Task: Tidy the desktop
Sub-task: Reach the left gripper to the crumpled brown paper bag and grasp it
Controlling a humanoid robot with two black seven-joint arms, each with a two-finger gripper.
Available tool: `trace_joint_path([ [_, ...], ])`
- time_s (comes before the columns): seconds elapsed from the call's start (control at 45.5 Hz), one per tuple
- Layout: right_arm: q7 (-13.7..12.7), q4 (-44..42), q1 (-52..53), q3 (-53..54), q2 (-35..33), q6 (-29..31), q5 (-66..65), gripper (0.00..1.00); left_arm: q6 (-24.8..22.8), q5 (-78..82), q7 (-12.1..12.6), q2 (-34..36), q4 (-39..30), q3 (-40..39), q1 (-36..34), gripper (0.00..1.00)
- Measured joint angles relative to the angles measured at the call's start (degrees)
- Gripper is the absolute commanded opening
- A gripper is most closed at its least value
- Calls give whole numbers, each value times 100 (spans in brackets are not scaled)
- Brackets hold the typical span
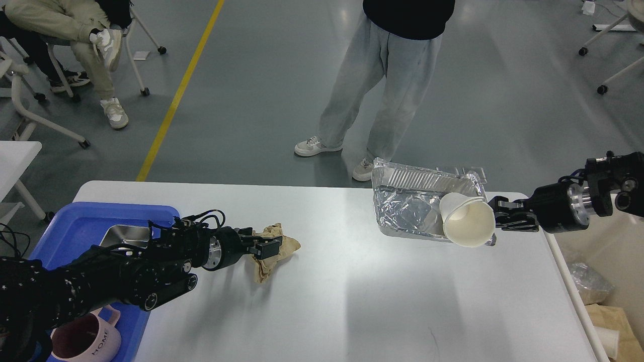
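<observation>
Head view: "HOME" mug point(85, 339); left claw point(269, 247) clamping crumpled paper point(276, 249), right claw point(495, 217) clamping cup point(468, 221).

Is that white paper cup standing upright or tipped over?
Tipped. The paper cup lies sideways, its open mouth facing the camera, held by the right tool beside the foil tray.

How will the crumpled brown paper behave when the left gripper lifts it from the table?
The crumpled brown paper looks thin and creased, so it is probably very light and floppy, sagging around the left gripper. Being crushed, it should not roll on the desktop, and it can hardly break.
</observation>
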Motion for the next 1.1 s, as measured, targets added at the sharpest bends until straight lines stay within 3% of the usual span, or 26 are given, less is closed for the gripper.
trace_joint_path([
  [0.176,0,0,0,-4,-8,-6,0,0,2,0,0,-89,85,49,93,75],
  [0.33,0,0,0,-4,-43,-14,0,0,-32,0,2,-133,183,287,113,52],
  [0.374,0,0,0,2,-49,-14,0,0,-117,-7,12,-153,219,323,113,42],
  [0.505,0,0,0,5,-57,-19,0,0,-459,-60,7,-168,244,339,98,25],
  [0.747,0,0,0,5,-61,-31,0,0,-727,-114,-235,-200,206,252,17,5],
  [0.923,0,0,0,5,-130,-32,0,0,-1091,-118,-396,51,-125,-68,-143,3],
  [1.099,0,16,-1,4,-148,-26,0,0,-1529,-104,-401,959,-1005,-386,-368,6],
])
